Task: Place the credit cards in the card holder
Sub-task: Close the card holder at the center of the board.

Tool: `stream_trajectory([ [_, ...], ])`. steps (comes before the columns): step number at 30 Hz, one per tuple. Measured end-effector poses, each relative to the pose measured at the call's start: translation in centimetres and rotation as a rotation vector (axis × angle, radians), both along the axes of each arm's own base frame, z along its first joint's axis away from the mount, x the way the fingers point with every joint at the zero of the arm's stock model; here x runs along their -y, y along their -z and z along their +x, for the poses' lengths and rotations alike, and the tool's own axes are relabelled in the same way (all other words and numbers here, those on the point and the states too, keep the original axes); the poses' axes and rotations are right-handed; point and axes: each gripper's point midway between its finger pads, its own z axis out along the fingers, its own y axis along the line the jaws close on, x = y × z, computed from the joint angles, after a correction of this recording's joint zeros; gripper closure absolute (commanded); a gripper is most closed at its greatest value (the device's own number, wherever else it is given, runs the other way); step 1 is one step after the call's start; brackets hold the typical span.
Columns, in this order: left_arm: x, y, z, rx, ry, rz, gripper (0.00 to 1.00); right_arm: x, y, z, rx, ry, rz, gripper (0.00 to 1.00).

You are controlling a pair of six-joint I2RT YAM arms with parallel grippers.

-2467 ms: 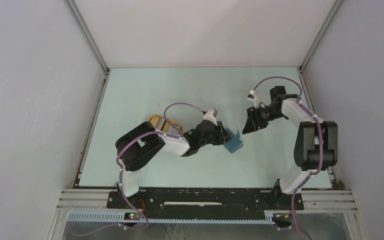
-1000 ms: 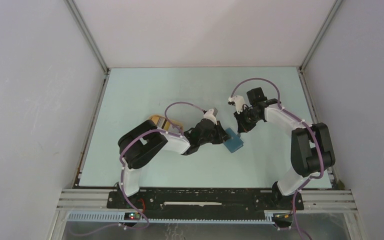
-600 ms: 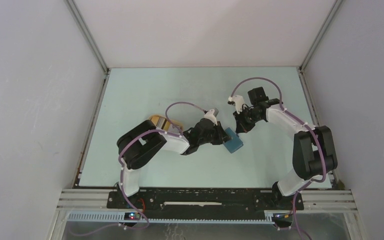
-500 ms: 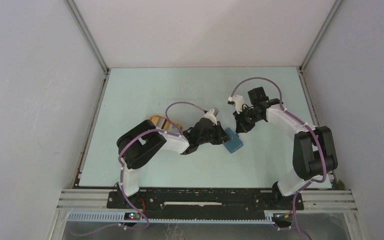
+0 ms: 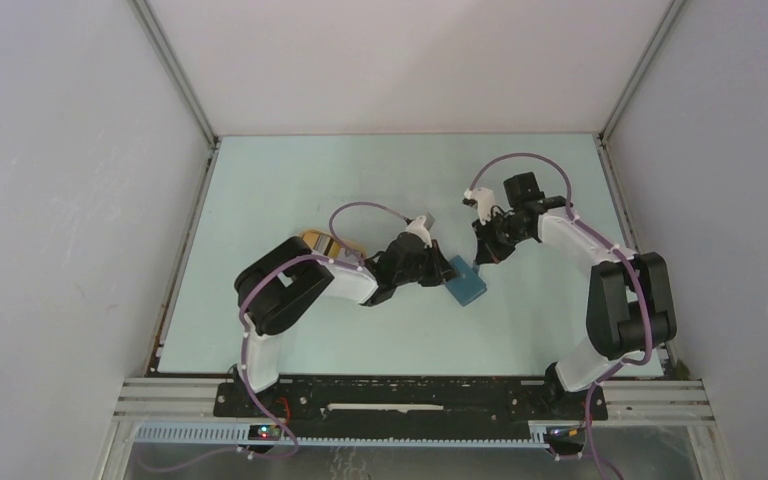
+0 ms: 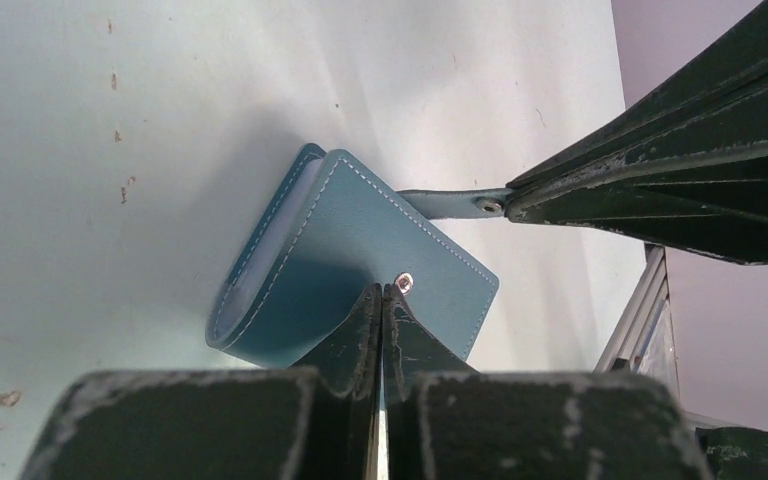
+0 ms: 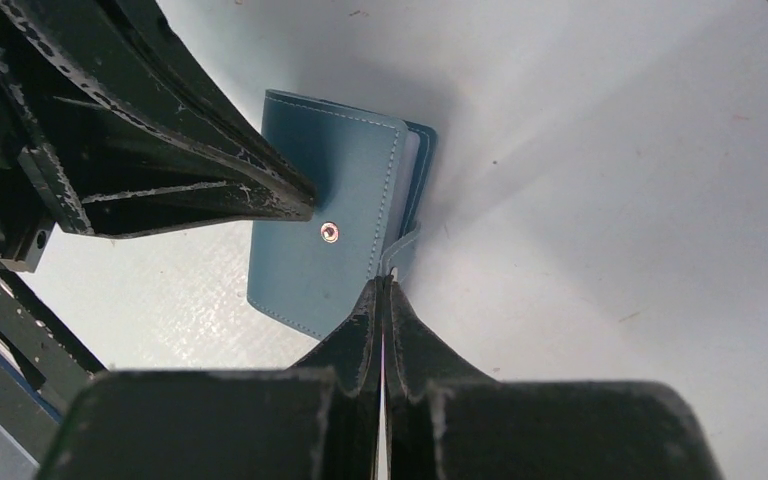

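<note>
Teal card holder [image 6: 355, 235] lies folded on the table [image 6: 110, 120], clenched left end effector [image 6: 380, 293] pressing its cover, right end effector [image 7: 384, 285] gripping its snap tab [image 7: 401, 248] opposite.

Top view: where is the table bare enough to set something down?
Bare: the far strip of table below the back wall; the near strip between wallet and arm bases. Crowded: mid-table, where tray, left gripper, wallet and right gripper cluster.
</note>
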Motion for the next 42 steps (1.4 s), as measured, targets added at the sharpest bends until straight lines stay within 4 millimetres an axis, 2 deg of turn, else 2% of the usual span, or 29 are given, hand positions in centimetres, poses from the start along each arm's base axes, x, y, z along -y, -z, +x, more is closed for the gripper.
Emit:
stream_trajectory([
  [5, 0.7, 0.0, 0.6, 0.009, 0.005, 0.003, 0.98, 0.0, 0.1, -0.1, -0.022, 0.005, 0.033, 1.00],
  [11, 0.9, 0.1, 0.8, 0.013, 0.011, 0.005, 0.99, -1.4, 1.1, -0.8, -0.052, -0.040, 0.022, 1.00],
  [19, 1.0, 0.1, 0.8, 0.015, 0.014, 0.000, 0.99, -1.8, 2.8, -1.3, -0.106, -0.046, 0.012, 1.00],
  [42, 1.1, 0.1, 0.6, 0.013, 0.026, -0.008, 0.99, -2.2, 2.3, -1.3, -0.106, -0.056, 0.022, 1.00],
])
